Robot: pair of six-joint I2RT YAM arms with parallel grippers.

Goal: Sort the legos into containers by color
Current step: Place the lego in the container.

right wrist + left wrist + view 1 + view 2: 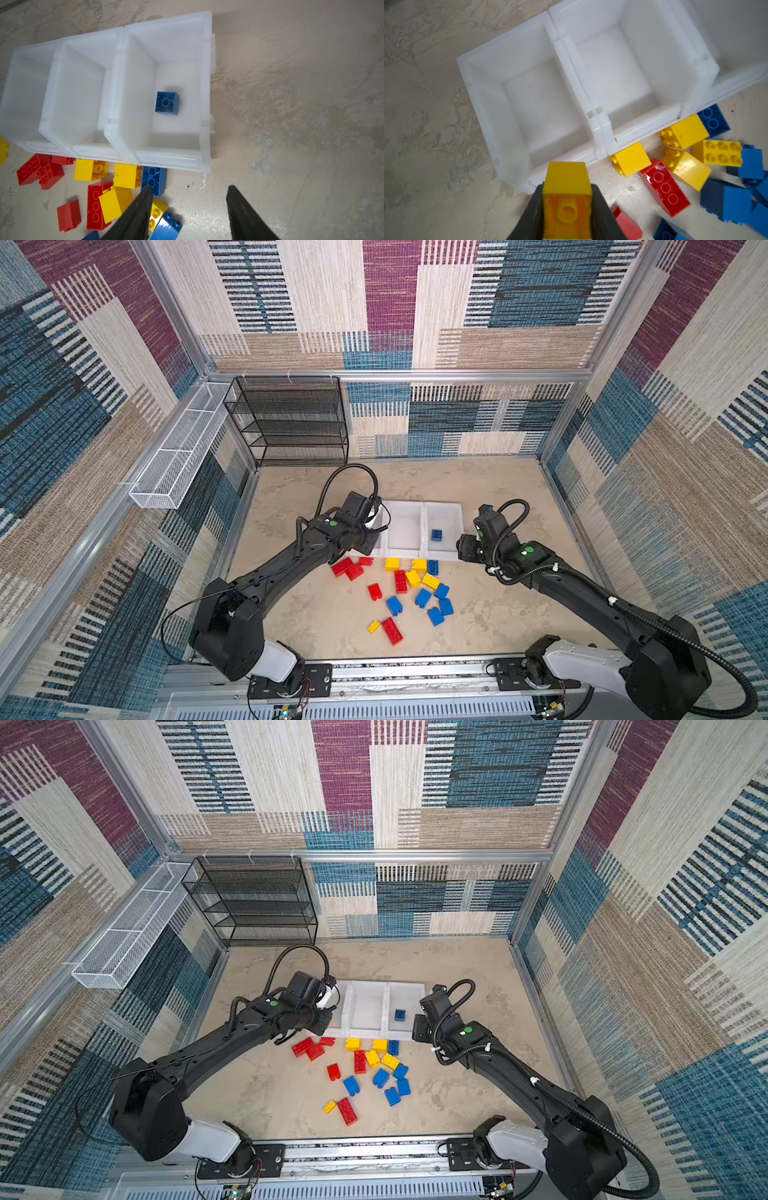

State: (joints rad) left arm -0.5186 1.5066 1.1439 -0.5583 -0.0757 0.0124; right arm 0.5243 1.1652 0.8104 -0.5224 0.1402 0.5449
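Sitting clamped in the left tool (567,187): yellow lego (566,212).

Bright, even light casts soft shadows; both top views bow at the edges (fisheye-like), and the white containers (600,124) look nearly washed out.

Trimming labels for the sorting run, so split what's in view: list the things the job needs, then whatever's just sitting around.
Job:
- loose bricks in red, yellow and blue, on the table
- three white bins
- blue brick, already in an end bin
- yellow brick, clamped in the left hand
- right hand, open and empty

Idle:
- black mesh rack
- white wire basket
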